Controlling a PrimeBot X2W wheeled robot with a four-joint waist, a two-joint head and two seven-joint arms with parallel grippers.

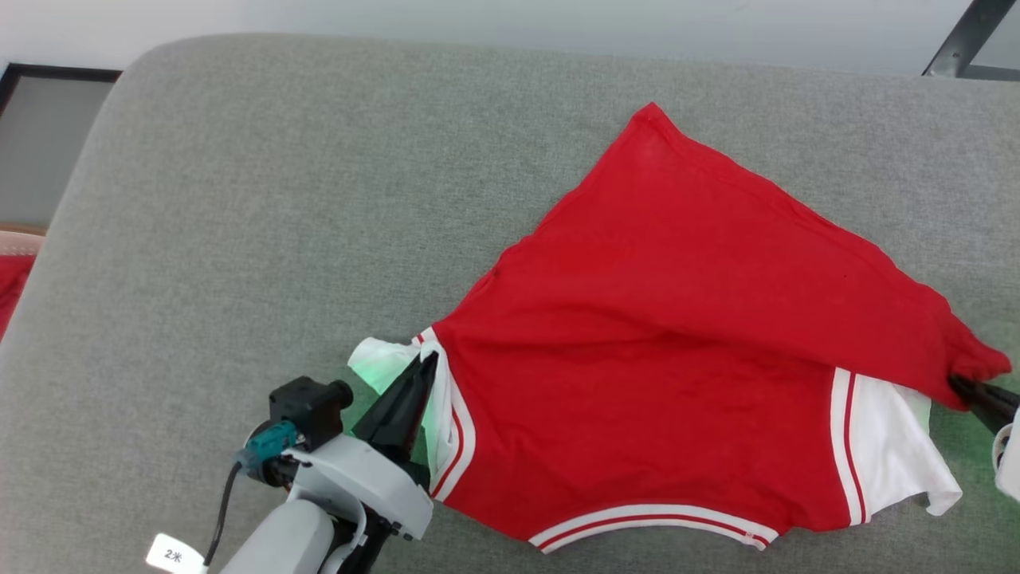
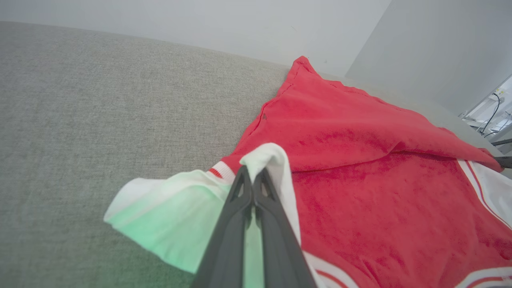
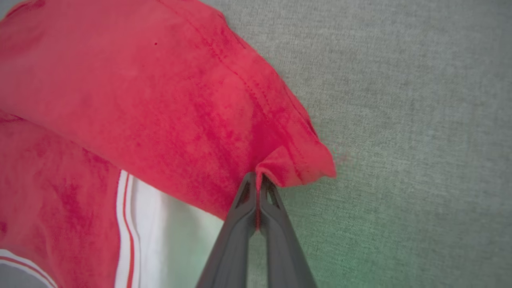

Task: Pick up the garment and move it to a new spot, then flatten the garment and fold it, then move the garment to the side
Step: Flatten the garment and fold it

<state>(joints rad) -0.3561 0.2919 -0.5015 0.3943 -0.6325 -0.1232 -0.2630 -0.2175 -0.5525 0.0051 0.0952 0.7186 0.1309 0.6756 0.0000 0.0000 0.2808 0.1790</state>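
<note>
Left end effector [image 1: 426, 365] closed on shirt [image 1: 677, 335] sleeve [image 1: 378, 359], 8 o'clock; right end effector [image 1: 959, 385] closed on hem [image 1: 968, 359], 3 o'clock — uneven tension risks slippage.

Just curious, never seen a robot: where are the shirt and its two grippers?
shirt [image 1: 677, 319], head view, the red body.
left gripper [image 2: 253, 173], left wrist view, fingertips pinching the white sleeve.
right gripper [image 3: 257, 178], right wrist view, fingertips pinching a red corner.

Open grey cushion [image 1: 239, 199] spans the frame's left and top, while the spread garment [image 1: 677, 319] blocks its centre and lower right.
</note>
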